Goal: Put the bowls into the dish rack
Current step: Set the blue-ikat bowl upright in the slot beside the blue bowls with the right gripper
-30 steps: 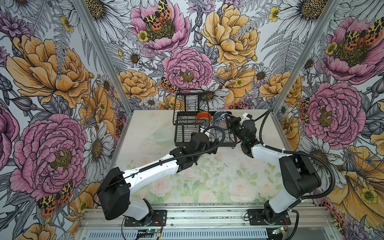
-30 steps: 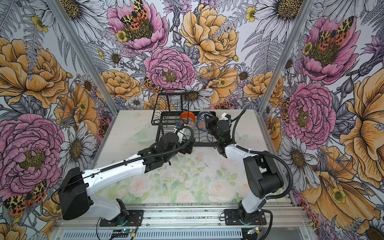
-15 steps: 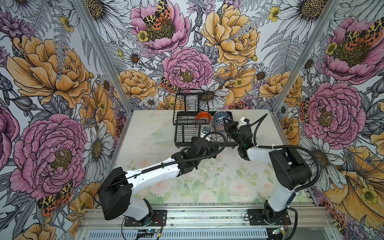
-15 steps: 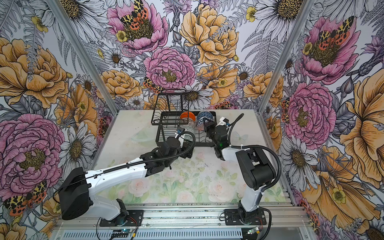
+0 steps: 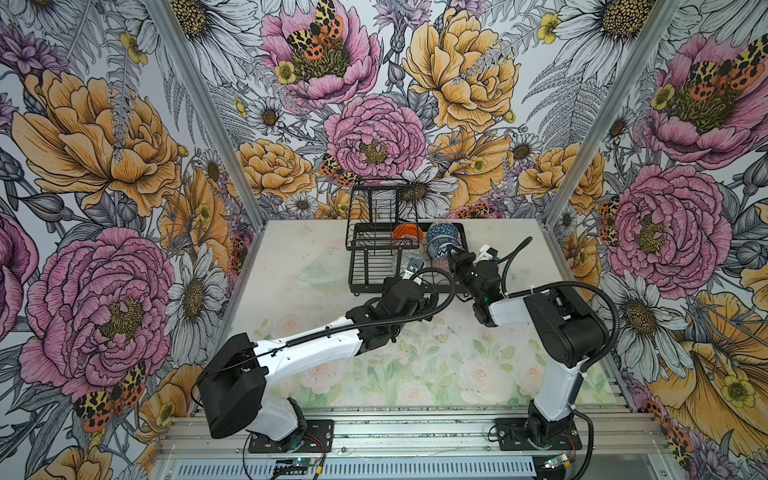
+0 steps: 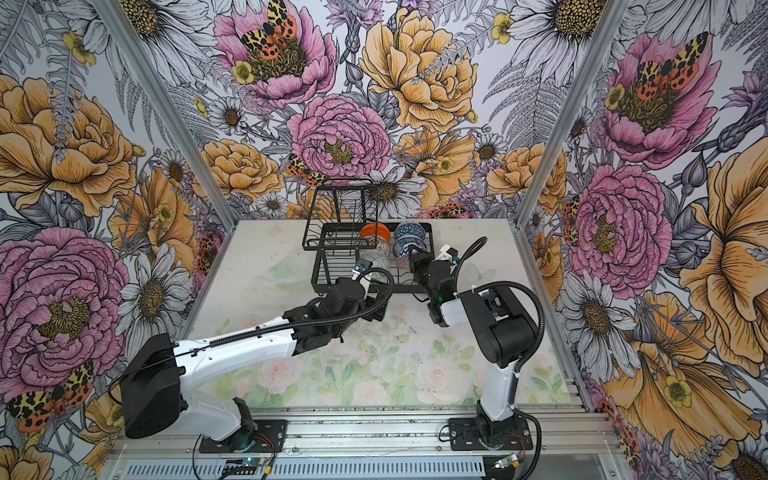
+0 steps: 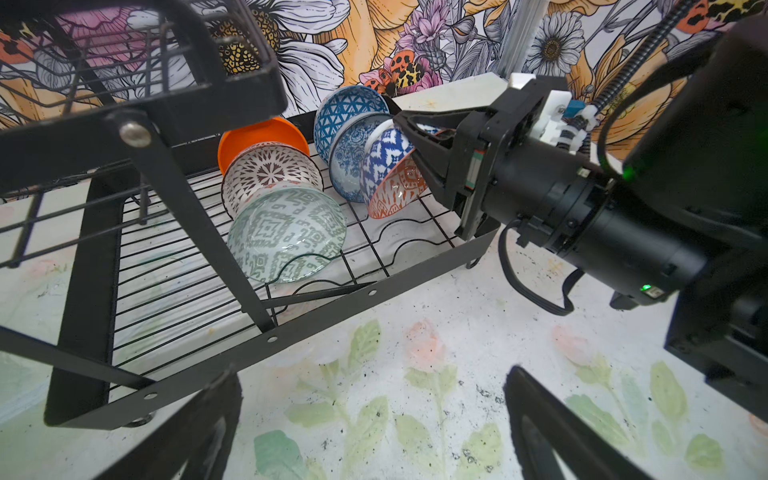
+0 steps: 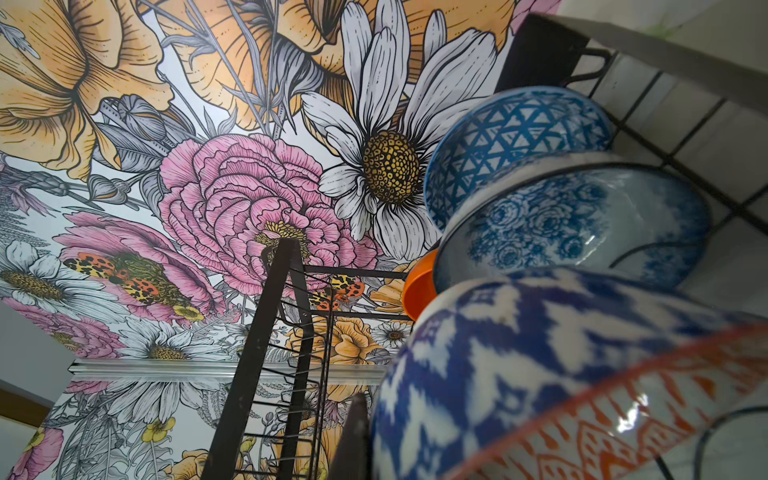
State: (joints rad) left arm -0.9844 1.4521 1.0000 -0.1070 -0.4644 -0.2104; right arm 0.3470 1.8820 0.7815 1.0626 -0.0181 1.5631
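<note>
The black wire dish rack (image 5: 374, 270) (image 7: 374, 286) stands at the back of the table. Two rows of bowls lean on edge in it: orange (image 7: 266, 135), white with black lattice (image 7: 270, 176) and grey-green (image 7: 286, 232); beside them blue geometric (image 7: 345, 114), blue-white floral (image 7: 351, 160) and a blue-white bowl with a red-orange patterned inside (image 7: 390, 178) (image 8: 519, 374). My right gripper (image 7: 405, 129) (image 5: 455, 255) is shut on that last bowl's rim as it leans against the floral bowl. My left gripper (image 7: 374, 436) hangs open and empty over the table before the rack's front edge.
The rack's raised wire basket tier (image 5: 374, 199) sits at its back left, above the left row. A pale translucent shape (image 5: 316, 270) lies on the floral table mat (image 5: 415, 365) left of the rack. Flower-printed walls close in the back and both sides.
My right gripper has carried the blue-white bowl down and forward into the rack. The left arm has drawn slightly back toward the front, still open.
</note>
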